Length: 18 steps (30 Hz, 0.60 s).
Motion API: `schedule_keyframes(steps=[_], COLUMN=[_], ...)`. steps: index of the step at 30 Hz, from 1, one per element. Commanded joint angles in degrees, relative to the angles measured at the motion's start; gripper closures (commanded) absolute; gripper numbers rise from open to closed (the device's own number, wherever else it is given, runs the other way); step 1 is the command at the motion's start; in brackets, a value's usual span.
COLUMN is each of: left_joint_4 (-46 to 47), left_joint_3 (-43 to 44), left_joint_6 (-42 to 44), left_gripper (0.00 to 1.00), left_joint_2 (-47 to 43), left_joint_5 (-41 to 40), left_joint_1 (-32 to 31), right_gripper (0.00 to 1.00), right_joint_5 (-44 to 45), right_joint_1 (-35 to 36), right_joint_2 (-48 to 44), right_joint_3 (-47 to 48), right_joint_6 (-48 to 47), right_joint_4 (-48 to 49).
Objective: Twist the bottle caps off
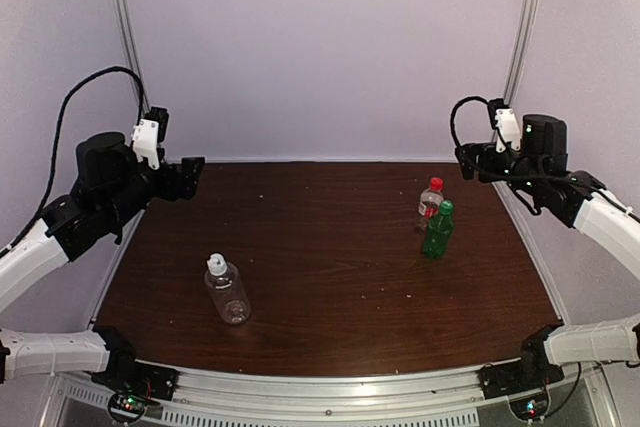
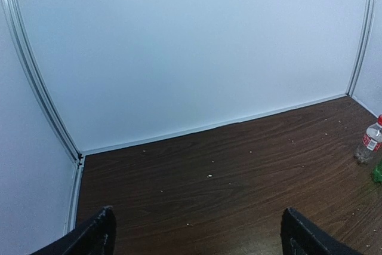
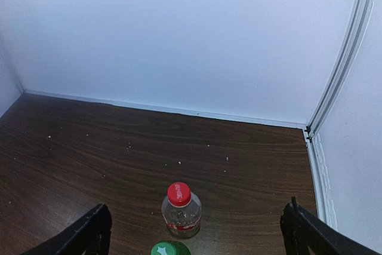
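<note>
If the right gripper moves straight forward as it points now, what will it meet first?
Probably the back wall, above the bottles; the green cap is nearest in the wrist view; the red-capped bottle stands just beyond it. Depth is unclear.

table [image 1: 330, 247] dark brown woodgrain | white cap [image 1: 216, 265], clear bottle [image 1: 229, 297] | green cap [image 1: 445, 207], dark green bottle [image 1: 436, 235] | red cap [image 1: 434, 184], red-label bottle [image 1: 429, 204]

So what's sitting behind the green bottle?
The small clear bottle with a red cap, upright, just behind the green bottle. Its base is partly covered in the top view, so whether they touch is unclear.
</note>
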Motion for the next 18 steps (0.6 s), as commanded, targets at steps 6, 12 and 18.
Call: schedule_keyframes(steps=[6,12,18], left_joint_4=[3.03,2.9,2.72], left_joint_3=[-0.49,-0.34,-0.38], left_joint_6=[1.17,1.27,1.13], left_gripper=[0.02,0.02,0.02], left_joint_2=[0.14,0.39,0.2], left_joint_5=[0.97,1.27,1.45], left_joint_1=[-0.42,-0.42,-0.42], right_gripper=[0.0,0.0,0.0], right_joint_5=[-0.72,-0.52,1.62], right_joint_1=[0.42,0.43,0.42], right_joint_2=[-0.62,-0.14,0.61], right_joint_3=[-0.35,0.3,2.0], right_joint_6=[-0.53,-0.31,0.44], right_joint_4=[-0.16,-0.47,-1.99])
